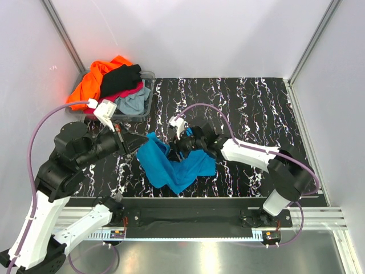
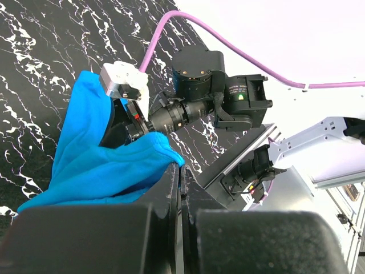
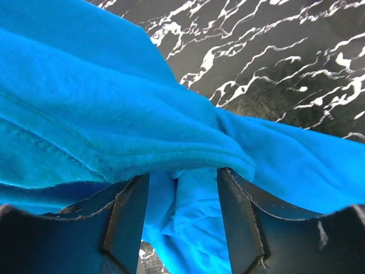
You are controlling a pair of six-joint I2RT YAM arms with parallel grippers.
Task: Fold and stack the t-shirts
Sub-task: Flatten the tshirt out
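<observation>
Grippers flank the turquoise t-shirt (image 1: 177, 165), which is crumpled and partly lifted off the black marbled table (image 1: 256, 114) near its front edge. At the shirt's left end, the left gripper (image 1: 140, 142) has its fingers pressed together on a fold of the blue hem, the cloth bunching right at the tips in its wrist view (image 2: 181, 177). At the shirt's upper middle, the right gripper (image 1: 178, 147) stands over the fabric with its fingers (image 3: 128, 217) parted. A ridge of turquoise cloth drapes across the tips and more hangs loose in the gap, not squeezed. Well apart, in the far left corner, the clear bin (image 1: 150, 94) holds the orange t-shirt (image 1: 94, 80), black t-shirt (image 1: 121, 77), crimson t-shirt (image 1: 132, 89) and grey t-shirt (image 1: 134, 103) in a loose heap.
</observation>
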